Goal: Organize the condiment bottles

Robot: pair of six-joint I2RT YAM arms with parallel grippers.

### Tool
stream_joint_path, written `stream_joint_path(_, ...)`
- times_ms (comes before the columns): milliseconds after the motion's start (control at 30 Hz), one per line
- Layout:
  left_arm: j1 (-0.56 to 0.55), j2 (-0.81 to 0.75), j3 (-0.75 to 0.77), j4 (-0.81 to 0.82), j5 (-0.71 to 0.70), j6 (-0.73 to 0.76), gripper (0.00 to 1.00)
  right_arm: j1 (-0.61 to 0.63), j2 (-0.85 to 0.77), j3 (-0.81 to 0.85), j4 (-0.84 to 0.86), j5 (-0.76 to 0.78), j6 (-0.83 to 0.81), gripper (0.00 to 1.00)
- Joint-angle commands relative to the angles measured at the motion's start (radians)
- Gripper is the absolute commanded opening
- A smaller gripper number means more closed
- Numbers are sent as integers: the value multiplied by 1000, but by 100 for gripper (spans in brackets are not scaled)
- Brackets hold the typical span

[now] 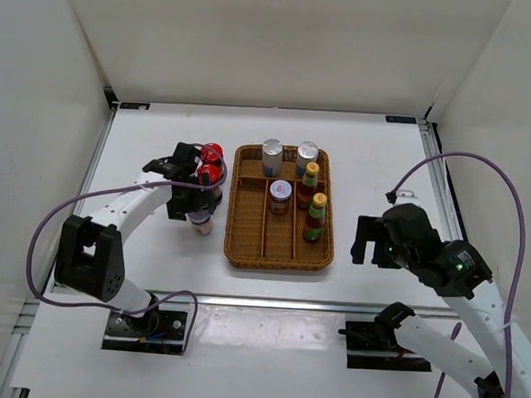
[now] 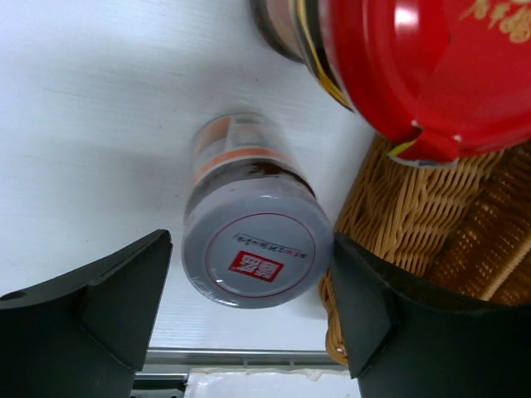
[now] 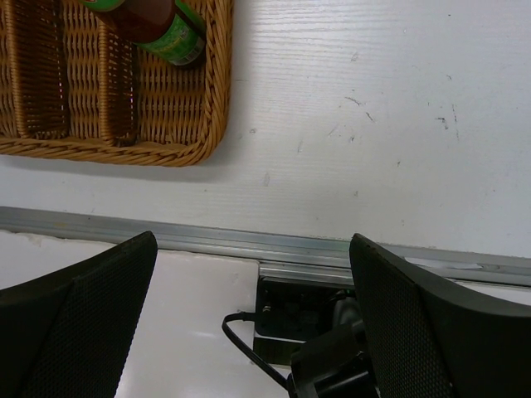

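Observation:
A short silver-lidded jar (image 2: 255, 257) stands on the table just left of the wicker tray (image 2: 415, 217). My left gripper (image 2: 250, 240) is open and straddles this jar (image 1: 201, 224): the right finger meets the lid's edge and the left finger stands a sliver off it. Two red-lidded jars (image 1: 212, 151) (image 1: 208, 172) stand right behind it, one filling the top of the left wrist view (image 2: 431, 66). The tray (image 1: 280, 258) holds two silver-capped white bottles (image 1: 272, 154) (image 1: 306, 155), another short jar (image 1: 280, 195) and two red sauce bottles (image 1: 310, 182) (image 1: 316, 216). My right gripper (image 1: 371, 242) hangs open and empty.
In the right wrist view, my right gripper (image 3: 253, 249) hovers over the table's near metal edge (image 3: 249, 240), with the tray's near right corner (image 3: 124, 124) and one sauce bottle (image 3: 162, 29) at the top left. White walls enclose the table.

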Motion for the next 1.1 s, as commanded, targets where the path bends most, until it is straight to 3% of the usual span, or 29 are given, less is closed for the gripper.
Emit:
stream_joint_path(0, 8, -15, -24, 12, 24, 5, 84, 0, 1, -2, 25, -7, -9, 100)
stream_joint_path(67, 8, -45, -24, 12, 24, 5, 73, 0, 10, -2, 25, -16, -19, 100)
stream_joint_path(100, 8, -71, -24, 12, 34, 5, 56, 0, 10, -2, 34, -16, -19, 100)
stream_joint_path(200, 8, -120, -6, 12, 71, -4, 37, 0, 23, -2, 34, -2, -19, 100)
stream_joint_path(233, 8, -140, 7, 12, 100, -20, 26, 0, 35, 15, 19, -2, -19, 100)
stream_joint_path(367, -79, -243, 79, -11, 71, -66, 24, 0, 10, 61, -12, 45, -6, 100)
stream_joint_path(533, -191, -242, 223, -48, 50, -103, 23, 0, -107, 70, 30, 165, -28, 100)
stream_joint_path(633, -291, -177, 293, -48, 13, -121, 22, 9, -215, 26, 54, 308, -11, 100)
stream_joint_path(800, -437, 17, 413, -48, -33, -112, 22, 9, -338, -58, 117, 328, -58, 100)
stream_joint_path(1067, -507, 260, 557, -48, -90, -94, 24, 9, -228, -43, 97, 296, -103, 100)
